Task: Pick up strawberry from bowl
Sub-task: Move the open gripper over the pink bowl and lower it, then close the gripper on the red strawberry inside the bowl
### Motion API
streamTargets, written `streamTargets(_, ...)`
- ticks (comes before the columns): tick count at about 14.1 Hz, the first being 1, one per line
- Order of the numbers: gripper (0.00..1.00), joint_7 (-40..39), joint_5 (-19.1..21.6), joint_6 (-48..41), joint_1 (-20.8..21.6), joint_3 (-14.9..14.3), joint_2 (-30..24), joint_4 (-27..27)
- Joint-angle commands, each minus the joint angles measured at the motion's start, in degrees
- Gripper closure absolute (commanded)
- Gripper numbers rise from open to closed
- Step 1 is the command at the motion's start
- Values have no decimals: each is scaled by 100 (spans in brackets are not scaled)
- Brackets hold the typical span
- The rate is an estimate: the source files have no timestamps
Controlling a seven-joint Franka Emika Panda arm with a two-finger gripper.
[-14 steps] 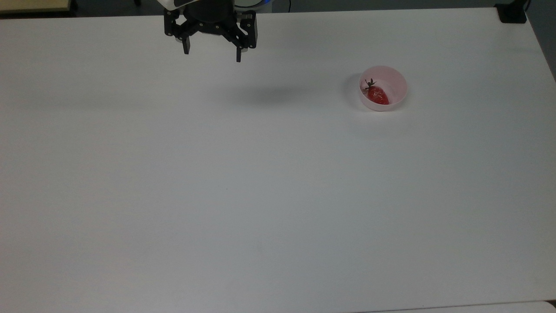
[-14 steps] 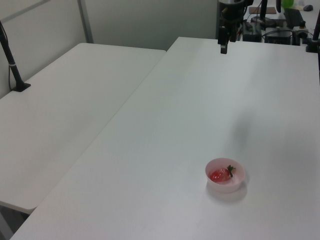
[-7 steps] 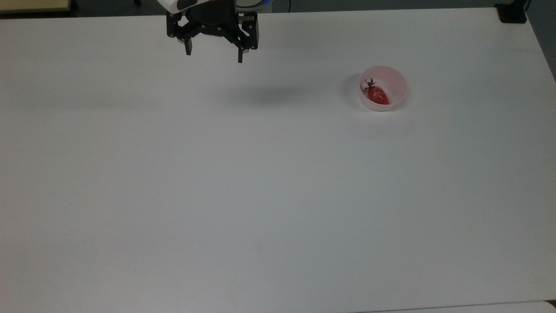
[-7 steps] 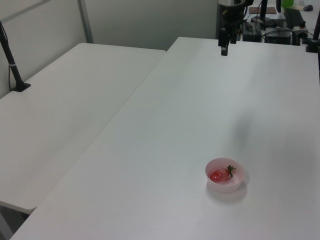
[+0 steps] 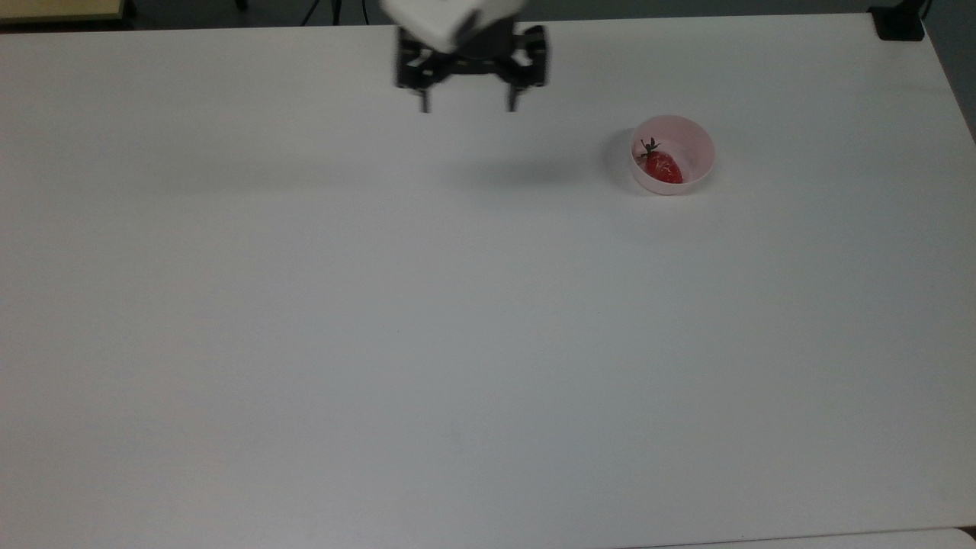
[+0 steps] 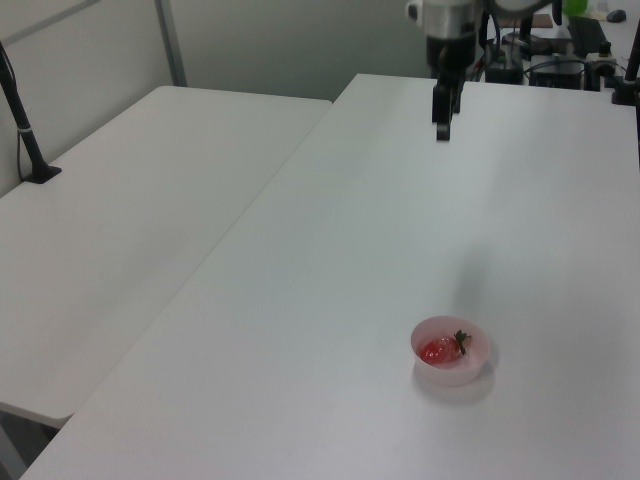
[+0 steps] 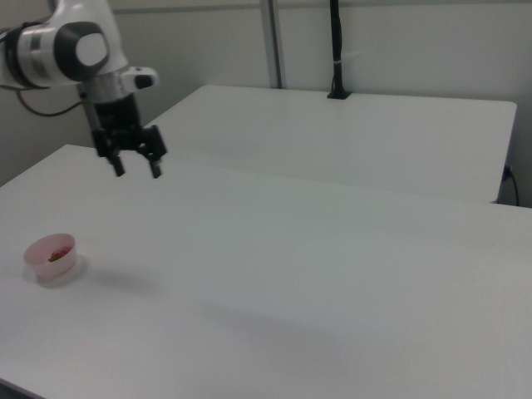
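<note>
A red strawberry point(image 5: 662, 167) with a dark leafy stem lies inside the pale pink bowl point(image 5: 698, 146) at the top view's upper right. In the left view the strawberry point(image 6: 437, 350) rests in the bowl point(image 6: 478, 345) near the table's front. The right view shows the bowl point(image 7: 41, 247) at the left, with a red patch of the strawberry point(image 7: 56, 254) inside. My gripper point(image 5: 467, 107) hangs open above the table, well to the left of the bowl in the top view, with nothing between its fingers. It is also seen as the gripper point(image 6: 441, 128) and the gripper point(image 7: 136, 170).
The white table point(image 5: 457, 343) is wide and bare around the bowl. A second white table point(image 6: 130, 200) adjoins it at the left view's left. A black post point(image 6: 25, 130) stands on that table. A black clamp point(image 5: 898, 23) sits at the top view's upper right corner.
My gripper has moved to the right in the top view, toward the bowl, staying open. The bowl and strawberry have not moved.
</note>
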Motion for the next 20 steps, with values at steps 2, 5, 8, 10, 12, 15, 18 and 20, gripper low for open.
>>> streamTargets(2, 0, -185, 345, 393, 1007, -64, 458, 41)
streamTargets(5, 0, -185, 336, 746, 1491, -38, 861, 32)
streamTargets(8, 3, -132, 301, 1176, 1939, -47, 1257, 41)
streamTargets(10, 6, -132, 249, 1432, 2291, -47, 1521, 41)
streamTargets(12, 6, -202, 231, 1442, 2380, -47, 1575, 41)
streamTargets(15, 13, -438, 231, 1433, 2494, -38, 1592, -12)
streamTargets(18, 18, -729, 222, 1406, 2521, -38, 1610, -143)
streamTargets(20, 19, -791, 100, 1415, 2529, -29, 1636, -231)
